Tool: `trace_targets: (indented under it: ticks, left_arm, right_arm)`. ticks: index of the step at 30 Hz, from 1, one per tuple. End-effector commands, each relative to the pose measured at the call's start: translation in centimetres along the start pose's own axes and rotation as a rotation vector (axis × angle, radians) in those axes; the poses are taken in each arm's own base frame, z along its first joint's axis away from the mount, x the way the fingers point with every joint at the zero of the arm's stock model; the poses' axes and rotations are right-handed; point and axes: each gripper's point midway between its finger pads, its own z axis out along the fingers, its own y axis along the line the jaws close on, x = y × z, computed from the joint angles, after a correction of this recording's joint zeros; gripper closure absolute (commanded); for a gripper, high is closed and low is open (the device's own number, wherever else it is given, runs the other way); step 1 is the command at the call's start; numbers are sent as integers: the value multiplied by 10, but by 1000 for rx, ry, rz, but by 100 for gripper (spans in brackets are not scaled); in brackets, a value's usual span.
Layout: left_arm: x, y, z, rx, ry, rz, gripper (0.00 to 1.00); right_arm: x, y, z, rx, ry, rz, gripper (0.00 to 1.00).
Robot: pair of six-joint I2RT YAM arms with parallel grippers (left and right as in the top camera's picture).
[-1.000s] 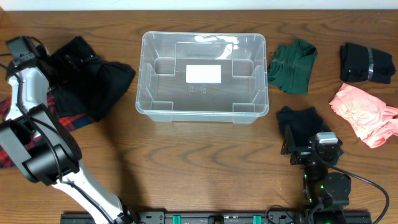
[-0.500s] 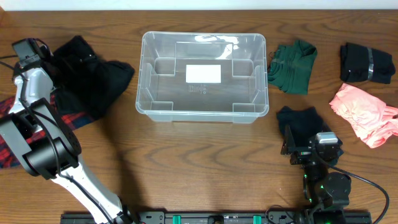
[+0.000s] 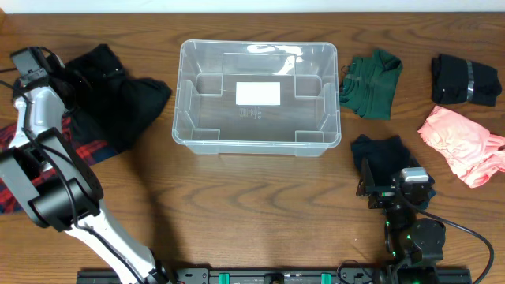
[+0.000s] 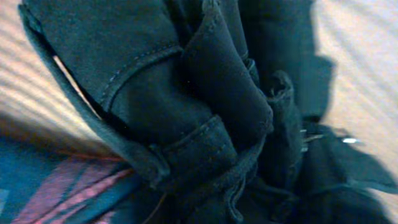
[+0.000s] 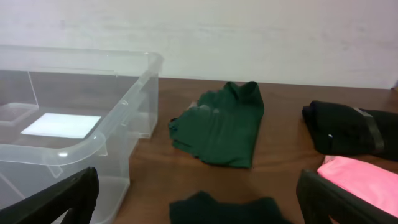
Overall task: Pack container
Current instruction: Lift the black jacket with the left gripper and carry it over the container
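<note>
Grasp step: left gripper (image 3: 65, 77) pinched on the black garment (image 3: 118, 99); next, lift it across into the container (image 3: 256, 143); right gripper (image 5: 199, 196) sits wide

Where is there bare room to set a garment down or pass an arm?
Widest bare wood: the table on the near side of the container. The container is empty. A narrow strip separates it from the black pile. Crowded: right of it, a green cloth, black cloths and a pink cloth.

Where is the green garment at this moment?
In the overhead view the green garment lies right of the container, beside its upper right corner. The black folded garment is further right and a dark garment lies below it.
</note>
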Motion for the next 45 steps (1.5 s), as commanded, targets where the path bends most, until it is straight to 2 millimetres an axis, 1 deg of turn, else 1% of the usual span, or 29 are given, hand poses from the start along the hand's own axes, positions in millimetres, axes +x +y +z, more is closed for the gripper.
trace_targets:
  ticks: [1,5,9,13,17,19,21,23,26,28,29,31,37,45]
  left_arm:
    - [-26,-44,-48,191,-84,39,94]
    - [-38,-69,-71,312,-129,69,94]
    - [-50,-82,-90,366,-183,95,94]
    - [-60,-99,-116,447,-231,109,94]
    - [-71,-119,-151,538,-294,141,94]
    - [-77,-127,-172,559,-336,166,94]
    - [-79,-133,-191,574,-368,186,94]
    - [-79,-143,-213,610,-393,213,94]
    - [-72,-165,-243,689,-409,264,94]
    - [-65,-177,-254,721,-405,287,94]
    - [-61,-182,-257,729,-398,293,94]
    - [-52,-194,-259,747,-372,303,94]
    - [-12,-236,-251,816,-240,336,94]
    - [38,-300,-258,929,-146,442,94]
  right_arm:
    - [2,-4,0,19,6,8,1]
    - [2,-4,0,19,6,8,1]
    - [2,-4,0,19,6,8,1]
    - [2,-4,0,19,6,8,1]
    - [2,-4,0,19,6,8,1]
    - [2,-4,0,19,6,8,1]
    - [2,-4,0,19,6,8,1]
    - [2,-4,0,19,6,8,1]
    - [2,-4,0,19,6,8,1]
    - [2,-4,0,19,6,8,1]
    - [2,-4,0,19,6,8,1]
    - [2,-4,0,19,6,8,1]
    - [2,-4,0,19,6,8,1]
    - [2,-4,0,19,6,8,1]
